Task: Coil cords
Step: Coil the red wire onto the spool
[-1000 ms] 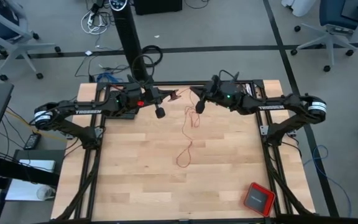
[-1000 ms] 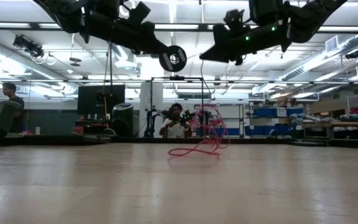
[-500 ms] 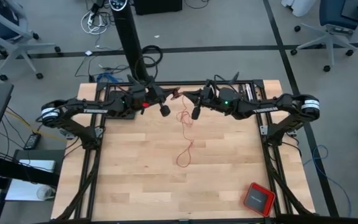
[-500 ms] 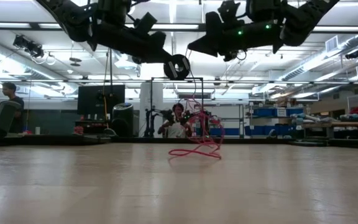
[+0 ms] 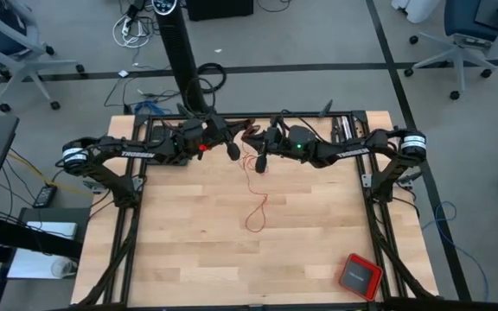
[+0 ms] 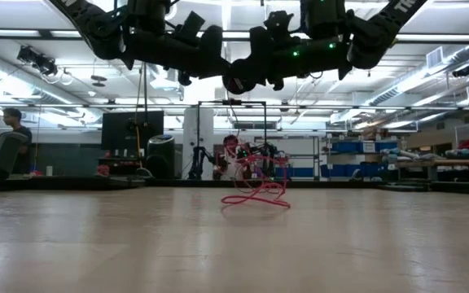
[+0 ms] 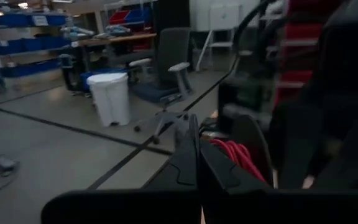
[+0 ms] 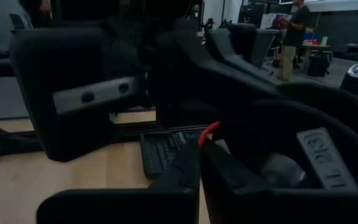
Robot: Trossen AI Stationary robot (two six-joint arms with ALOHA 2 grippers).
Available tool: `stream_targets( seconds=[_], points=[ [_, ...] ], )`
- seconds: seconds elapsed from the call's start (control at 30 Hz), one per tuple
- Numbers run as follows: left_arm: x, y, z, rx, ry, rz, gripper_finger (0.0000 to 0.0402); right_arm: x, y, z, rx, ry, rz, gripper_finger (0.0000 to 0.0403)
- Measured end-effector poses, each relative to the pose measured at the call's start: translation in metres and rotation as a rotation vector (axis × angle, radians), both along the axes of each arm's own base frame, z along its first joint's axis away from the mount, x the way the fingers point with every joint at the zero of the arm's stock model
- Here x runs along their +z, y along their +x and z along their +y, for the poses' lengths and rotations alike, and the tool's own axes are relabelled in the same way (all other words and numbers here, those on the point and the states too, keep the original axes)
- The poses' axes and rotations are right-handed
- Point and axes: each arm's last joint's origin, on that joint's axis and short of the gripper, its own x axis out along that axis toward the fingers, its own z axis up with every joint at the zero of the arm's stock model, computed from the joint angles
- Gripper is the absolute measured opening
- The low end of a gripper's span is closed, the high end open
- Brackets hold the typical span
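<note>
Left gripper (image 5: 245,131) — above the bench's (image 5: 188,250) far edge, fingers pressed together on a small bundle of the red cord (image 5: 256,207). Cord — hangs between both grippers, trailing in loose loops onto the bench below them. Right gripper (image 5: 255,138) — just beside the left, fingers pinching the cord.

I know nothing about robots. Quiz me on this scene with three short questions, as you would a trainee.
1. True or false: the red cord lies coiled in a neat bundle on the table.
2. Which sits at the table's near right corner? A) red box B) white bin C) blue cable
3. Fill in: the left gripper and right gripper meet above the table's ___ edge.

Key: 1 false, it trails down in loose loops; 2 A, the red box; 3 far.
</note>
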Motion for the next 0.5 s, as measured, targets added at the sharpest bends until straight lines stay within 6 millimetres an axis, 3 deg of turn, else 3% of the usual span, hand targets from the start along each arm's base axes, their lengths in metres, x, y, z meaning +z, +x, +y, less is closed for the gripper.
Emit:
stream_targets(
  seconds=[0.3,0.5],
  points=[
    [0.006,0.001,-0.002,-0.075,-0.027,-0.078,0.0,-0.01,-0.002,-0.005,-0.013,0.029,0.096,0.0056],
    [0.011,-0.002,-0.006,-0.149,-0.021,-0.089,0.0,-0.019,-0.004,-0.006,-0.032,0.053,0.193,0.0065]
  ],
)
